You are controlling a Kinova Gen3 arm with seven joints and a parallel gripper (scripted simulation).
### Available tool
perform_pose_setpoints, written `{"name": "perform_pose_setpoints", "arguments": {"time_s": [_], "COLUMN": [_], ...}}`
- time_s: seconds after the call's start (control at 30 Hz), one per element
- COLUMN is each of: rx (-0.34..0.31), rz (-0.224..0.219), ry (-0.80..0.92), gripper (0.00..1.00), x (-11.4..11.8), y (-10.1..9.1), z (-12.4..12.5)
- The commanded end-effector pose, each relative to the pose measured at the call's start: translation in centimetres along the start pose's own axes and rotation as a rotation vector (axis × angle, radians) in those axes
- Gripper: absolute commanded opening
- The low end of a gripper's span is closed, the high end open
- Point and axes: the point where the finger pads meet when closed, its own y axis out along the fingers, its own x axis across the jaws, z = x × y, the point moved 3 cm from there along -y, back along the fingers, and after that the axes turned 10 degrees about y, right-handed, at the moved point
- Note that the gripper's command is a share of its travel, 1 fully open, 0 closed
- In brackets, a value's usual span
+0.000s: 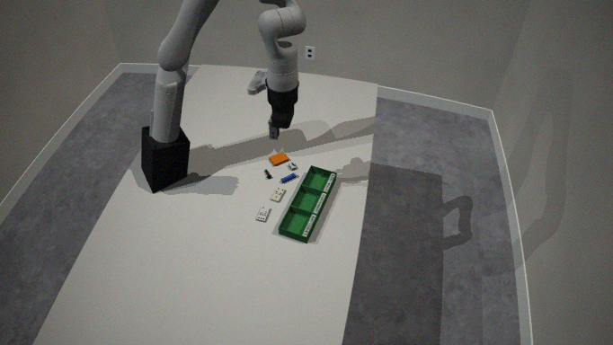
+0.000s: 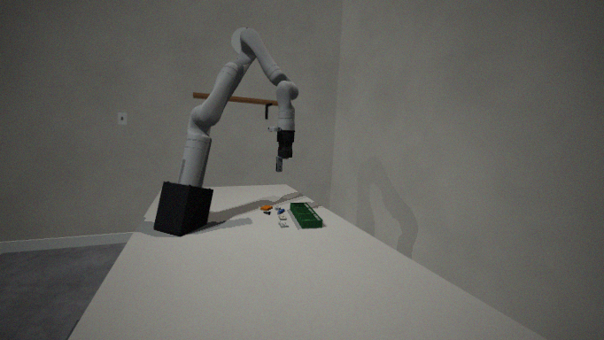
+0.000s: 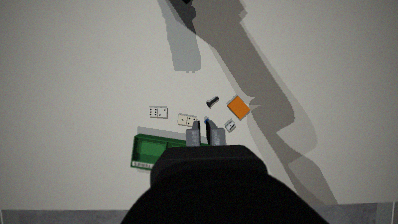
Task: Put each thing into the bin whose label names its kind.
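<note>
My gripper hangs high above the table, fingers nearly together with nothing between them. Below it lie an orange block, a small grey-white part, a black bolt and a blue stick, partly hidden by the fingers in the wrist view. A cream domino and a white domino lie beside a green three-compartment bin. The bin's compartments look empty. Its labels are too small to read.
The arm's black base stands left of the things. The table's edge runs just right of the bin, with grey floor beyond. A wall stands close behind the table in the exterior view.
</note>
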Motion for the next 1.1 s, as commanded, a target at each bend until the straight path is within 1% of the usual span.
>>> {"name": "perform_pose_setpoints", "arguments": {"time_s": [0.0,0.23,0.37,0.43,0.63,0.93,1.0,1.03,1.07], "rx": [-0.001,-0.001,-0.001,-0.001,0.0,0.002,0.002,0.004,0.006], "rz": [0.002,0.002,0.002,0.002,0.003,0.013,0.013,0.012,0.012], "ry": [0.019,0.019,-0.181,-0.181,-0.477,-0.792,-0.792,-0.899,-0.937], "gripper": [0.31,0.31,0.31,0.31,0.31,0.31,0.31,0.31,0.31], "x": [-0.3,-0.3,-2.1,-2.1,-4.9,-9.0,-9.0,-9.5,-9.9], "y": [0.0,0.0,2.0,2.0,5.1,9.8,9.8,10.3,10.8], "z": [0.1,0.1,-1.8,-1.8,-4.5,-8.7,-8.7,-9.2,-9.7]}}
